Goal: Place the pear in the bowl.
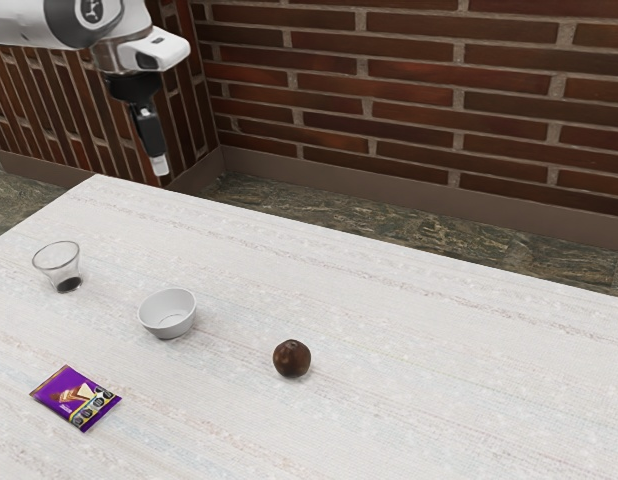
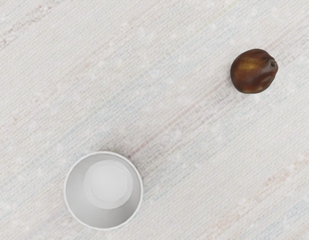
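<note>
The gripper [image 1: 161, 168] hangs high over the table's far left part in the exterior view, well above and apart from the pear and bowl; from this side its finger spacing is hidden. A dark brown, roundish pear [image 1: 292, 358] rests on the table to the exterior view's right of a white bowl [image 1: 168, 314]. Seen from the hand, the pear [image 2: 253, 71] shows its small stem end, and the round bowl [image 2: 103, 191] has nothing inside.
On the pale, streaked table [image 1: 419, 370], a clear glass [image 1: 58, 265] with a dark bottom stands at the exterior view's left of the bowl. A purple packet [image 1: 76, 397] lies nearer that camera. Brick walls [image 1: 409, 95] rise beyond the table.
</note>
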You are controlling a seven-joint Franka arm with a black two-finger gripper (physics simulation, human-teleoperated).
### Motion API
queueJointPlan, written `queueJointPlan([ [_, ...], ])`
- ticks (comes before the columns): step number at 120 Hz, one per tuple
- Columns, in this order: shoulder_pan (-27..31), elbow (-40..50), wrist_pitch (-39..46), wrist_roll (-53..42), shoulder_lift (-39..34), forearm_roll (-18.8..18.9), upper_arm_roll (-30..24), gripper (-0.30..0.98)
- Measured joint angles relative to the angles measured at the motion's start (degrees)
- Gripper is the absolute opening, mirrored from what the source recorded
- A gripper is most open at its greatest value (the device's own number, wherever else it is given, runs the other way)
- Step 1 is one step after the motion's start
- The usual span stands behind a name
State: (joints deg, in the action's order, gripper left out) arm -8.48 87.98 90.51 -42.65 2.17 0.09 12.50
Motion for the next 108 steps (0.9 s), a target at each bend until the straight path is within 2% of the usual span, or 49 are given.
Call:
queueJointPlan([
  [30, -1.0, 0.0, 0.0, -1.1, 1.4, 0.0, -0.1, 0.69],
  [38, -0.4, 0.6, 0.0, -1.3, 2.4, 0.0, -1.9, 0.69],
  [48, -4.0, 2.6, 1.0, -1.3, 3.9, 0.0, -3.4, 0.69],
  [59, -8.6, 9.5, 5.4, -0.8, 4.2, -0.1, -3.8, 0.68],
  [68, -10.1, 14.2, 10.8, -0.3, 4.8, -0.1, -3.8, 0.68],
  [95, -14.3, 19.3, 21.1, 2.5, 9.3, -0.2, -3.9, 0.69],
  [108, -14.1, 20.1, 25.3, 0.9, 12.8, -2.8, -3.9, 0.69],
])
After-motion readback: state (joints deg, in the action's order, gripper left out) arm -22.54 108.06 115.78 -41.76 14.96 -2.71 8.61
